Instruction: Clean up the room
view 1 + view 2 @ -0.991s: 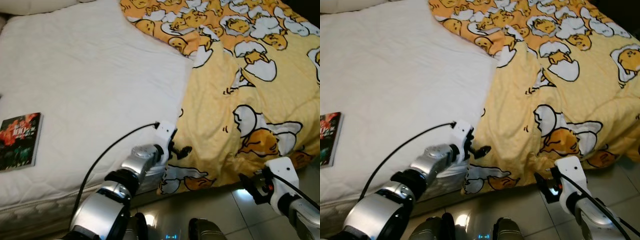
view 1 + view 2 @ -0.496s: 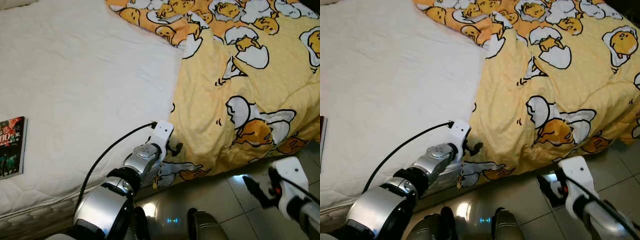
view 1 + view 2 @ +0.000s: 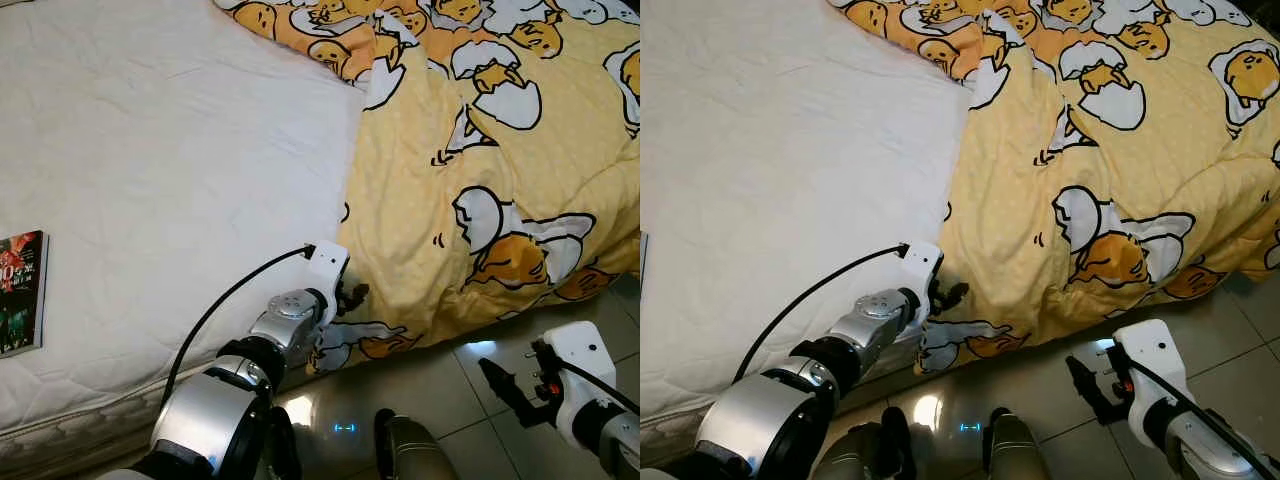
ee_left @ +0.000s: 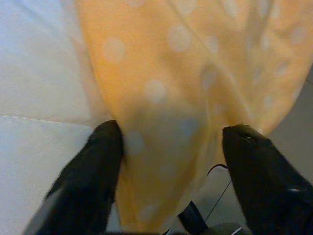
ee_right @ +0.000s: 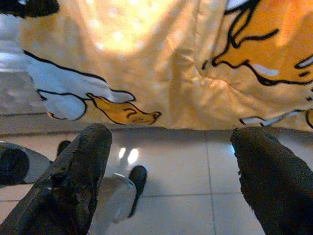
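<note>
While your left gripper (image 3: 352, 294) straddles the quilt (image 3: 500, 150) edge at the mattress (image 3: 150, 150) side, fingers apparently spread, closing shallow risks slippage; right gripper (image 3: 508, 388) hangs released above the floor.

The book (image 3: 20, 292) was cut by the left picture edge, its cover print too small to read. The yellow quilt (image 3: 480, 180) ran past the far and right edges. The left wrist view was blurred.
</note>
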### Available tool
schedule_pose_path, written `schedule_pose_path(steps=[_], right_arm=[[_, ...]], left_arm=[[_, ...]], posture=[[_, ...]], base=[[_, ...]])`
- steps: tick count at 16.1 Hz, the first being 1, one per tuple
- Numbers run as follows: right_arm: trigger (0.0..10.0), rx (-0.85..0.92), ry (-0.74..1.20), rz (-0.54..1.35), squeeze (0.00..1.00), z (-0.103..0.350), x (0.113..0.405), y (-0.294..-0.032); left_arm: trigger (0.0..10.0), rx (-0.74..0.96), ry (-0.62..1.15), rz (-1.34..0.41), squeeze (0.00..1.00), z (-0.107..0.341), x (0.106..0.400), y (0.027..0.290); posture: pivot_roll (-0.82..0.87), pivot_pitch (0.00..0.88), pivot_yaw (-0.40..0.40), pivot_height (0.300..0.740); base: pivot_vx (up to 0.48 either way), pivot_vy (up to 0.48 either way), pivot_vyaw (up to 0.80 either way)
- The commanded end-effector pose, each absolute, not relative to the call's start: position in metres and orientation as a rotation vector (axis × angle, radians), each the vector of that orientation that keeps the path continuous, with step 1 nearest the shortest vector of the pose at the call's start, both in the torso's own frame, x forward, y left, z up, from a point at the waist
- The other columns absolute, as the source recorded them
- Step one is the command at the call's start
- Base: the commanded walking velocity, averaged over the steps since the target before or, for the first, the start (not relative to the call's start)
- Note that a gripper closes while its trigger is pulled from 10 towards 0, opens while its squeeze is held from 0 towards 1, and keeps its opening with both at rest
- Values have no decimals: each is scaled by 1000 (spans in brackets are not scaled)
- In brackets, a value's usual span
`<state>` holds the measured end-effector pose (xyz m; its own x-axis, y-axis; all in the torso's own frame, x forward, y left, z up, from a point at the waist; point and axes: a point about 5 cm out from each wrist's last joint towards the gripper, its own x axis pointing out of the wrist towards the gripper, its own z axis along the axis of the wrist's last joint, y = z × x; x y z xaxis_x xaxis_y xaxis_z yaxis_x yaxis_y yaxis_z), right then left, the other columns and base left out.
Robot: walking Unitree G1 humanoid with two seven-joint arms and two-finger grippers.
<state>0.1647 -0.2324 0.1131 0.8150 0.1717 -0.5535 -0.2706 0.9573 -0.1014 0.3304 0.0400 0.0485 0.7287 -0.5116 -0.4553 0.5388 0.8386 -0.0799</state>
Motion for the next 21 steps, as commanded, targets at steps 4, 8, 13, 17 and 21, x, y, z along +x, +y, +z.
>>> schedule_pose_path(steps=[4,8,13,17,21], right_arm=[[10000,-113,486,410,0,126,161,-212],[10000,-8,432,557,0,136,160,-202],[10000,20,450,636,0,137,155,-198],[10000,17,451,628,0,137,155,-198],[10000,0,428,610,0,137,160,-192]], left_arm=[[0,28,509,-591,0,42,327,45],[0,-15,509,-649,0,44,324,36],[0,-38,513,-645,0,44,325,38],[0,-63,517,-645,0,43,325,41],[0,-98,509,-600,0,44,328,50]], posture=[[-432,275,107,740],[-437,270,103,740],[-431,271,104,740],[-418,265,107,740],[-405,251,115,740]], base=[[0,0,0],[0,0,0],[0,0,0],[0,0,0],[0,0,0]])
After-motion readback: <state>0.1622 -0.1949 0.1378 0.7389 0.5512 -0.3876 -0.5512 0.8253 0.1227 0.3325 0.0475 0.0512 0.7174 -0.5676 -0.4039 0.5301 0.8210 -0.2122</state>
